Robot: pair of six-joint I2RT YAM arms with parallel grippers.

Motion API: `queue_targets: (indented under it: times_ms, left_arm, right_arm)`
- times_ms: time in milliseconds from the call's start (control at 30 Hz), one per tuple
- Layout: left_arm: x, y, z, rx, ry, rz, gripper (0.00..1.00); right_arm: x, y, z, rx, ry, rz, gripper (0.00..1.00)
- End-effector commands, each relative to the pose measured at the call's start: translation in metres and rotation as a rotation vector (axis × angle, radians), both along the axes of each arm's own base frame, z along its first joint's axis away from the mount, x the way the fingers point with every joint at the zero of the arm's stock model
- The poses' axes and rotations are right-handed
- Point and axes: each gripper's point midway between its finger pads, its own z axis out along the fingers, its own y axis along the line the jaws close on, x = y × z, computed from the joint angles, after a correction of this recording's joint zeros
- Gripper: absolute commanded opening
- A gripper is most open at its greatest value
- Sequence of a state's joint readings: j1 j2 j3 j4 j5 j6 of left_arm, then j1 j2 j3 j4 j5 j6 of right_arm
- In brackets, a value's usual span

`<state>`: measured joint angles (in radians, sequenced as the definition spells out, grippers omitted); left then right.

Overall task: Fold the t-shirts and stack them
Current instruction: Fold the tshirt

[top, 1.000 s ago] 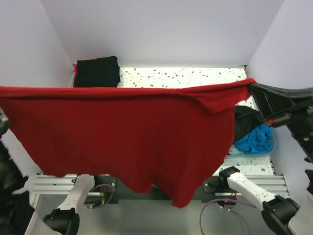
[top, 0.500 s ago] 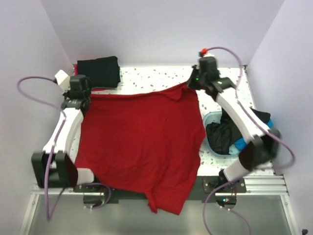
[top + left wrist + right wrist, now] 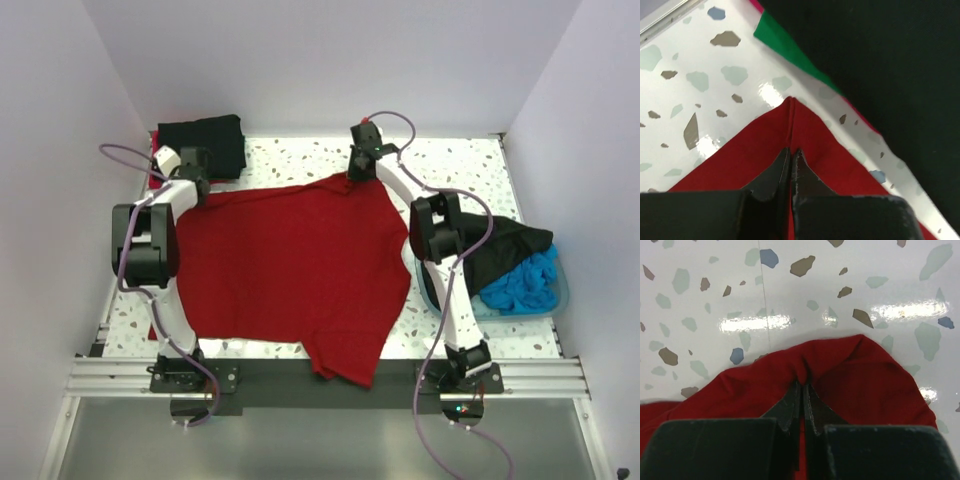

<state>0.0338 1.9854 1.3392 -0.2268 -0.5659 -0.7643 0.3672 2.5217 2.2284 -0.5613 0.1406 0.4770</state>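
Observation:
The dark red t-shirt [image 3: 290, 270] lies spread over the speckled table, its near edge hanging over the front rail. My left gripper [image 3: 197, 186] is shut on its far left corner [image 3: 790, 125]. My right gripper [image 3: 358, 178] is shut on its far right corner [image 3: 840, 370]. Both corners are down at the table top. A folded black t-shirt [image 3: 202, 146] lies at the far left on a stack; a green layer [image 3: 785, 45] shows under the black shirt [image 3: 880, 60] in the left wrist view. A black shirt [image 3: 500, 245] and a blue shirt [image 3: 520, 285] lie in the basin.
The translucent teal basin [image 3: 555, 300] stands at the right edge of the table. White walls close the left, far and right sides. The aluminium rail [image 3: 320, 375] runs along the front.
Both arms brought the red shirt down from held high and stretched to lying on the table. The grippers moved away from the camera to the far edge, still holding the corners.

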Motion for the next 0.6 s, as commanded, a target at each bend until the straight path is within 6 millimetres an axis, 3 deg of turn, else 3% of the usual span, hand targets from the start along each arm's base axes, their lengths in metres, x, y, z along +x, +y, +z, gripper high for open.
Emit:
queue_targets:
  times_ms: [0,33,67,167,300,367,400,467,500,567]
  left_arm:
    - [0.023,0.01,0.037,0.016,-0.149,0.036,0.0]
    - [0.022,0.01,0.038,0.014,-0.15,0.035,0.0]
    - [0.019,0.009,0.039,0.008,-0.15,0.03,0.0]
    - [0.008,0.006,0.035,-0.009,-0.137,0.025,0.0]
    - [-0.014,0.006,0.05,-0.01,-0.157,0.037,0.0]
    - [-0.026,0.006,0.054,-0.007,-0.158,0.036,0.0]
    - [-0.032,0.006,0.053,-0.006,-0.141,0.039,0.0]
    - [-0.041,0.007,0.056,-0.005,-0.141,0.042,0.0]
    - [-0.044,0.007,0.054,-0.002,-0.132,0.041,0.0]
    - [-0.051,0.011,0.054,-0.003,-0.118,0.053,0.0]
  right_arm:
    - [0.021,-0.006,0.06,0.019,-0.146,-0.008,0.0]
    - [0.019,-0.006,0.062,0.018,-0.149,-0.003,0.0]
    - [0.017,-0.006,0.077,0.029,-0.167,0.005,0.0]
    - [0.0,-0.009,0.079,0.02,-0.137,0.033,0.0]
    - [-0.04,-0.019,0.094,0.006,-0.094,0.067,0.0]
    - [-0.054,-0.023,0.094,0.005,-0.075,0.081,0.0]
    - [-0.066,-0.025,0.085,0.002,-0.042,0.094,0.0]
    - [-0.082,-0.026,0.098,0.016,-0.047,0.105,0.0]
    - [-0.093,-0.031,0.088,0.01,-0.017,0.102,0.0]
    - [-0.111,-0.032,0.092,0.026,-0.008,0.121,0.0]
